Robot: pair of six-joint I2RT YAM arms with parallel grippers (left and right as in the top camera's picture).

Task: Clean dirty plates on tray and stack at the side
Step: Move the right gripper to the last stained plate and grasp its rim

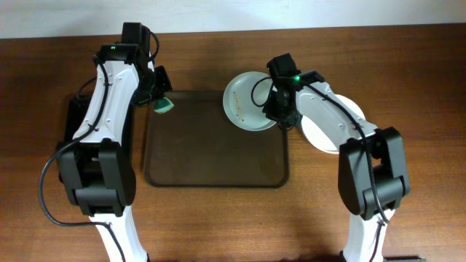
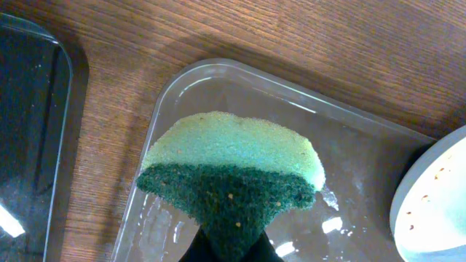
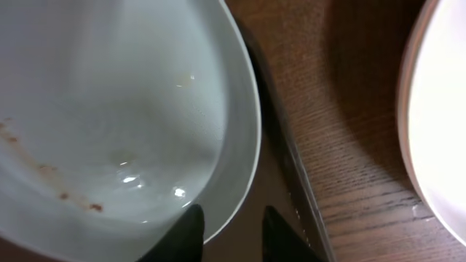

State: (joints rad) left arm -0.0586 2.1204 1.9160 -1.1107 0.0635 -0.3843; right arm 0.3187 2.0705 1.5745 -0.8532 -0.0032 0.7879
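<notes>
Right gripper [image 3: 233, 222] sits astride the rim of one smeared plate [image 1: 244, 102] at the far right corner of the tray [image 1: 211, 164]; I can't tell if it's clamped. Left gripper [image 2: 231, 253] is pinched tight on one sponge [image 2: 233, 164]. More white plates [image 3: 444, 109] sit off-tray to the right, count unclear.

The tray [image 1: 211, 156] floor lies open across its middle and front. A smeared plate [image 1: 244, 102] crowds its back right corner, a sponge [image 1: 164, 106] the back left.
</notes>
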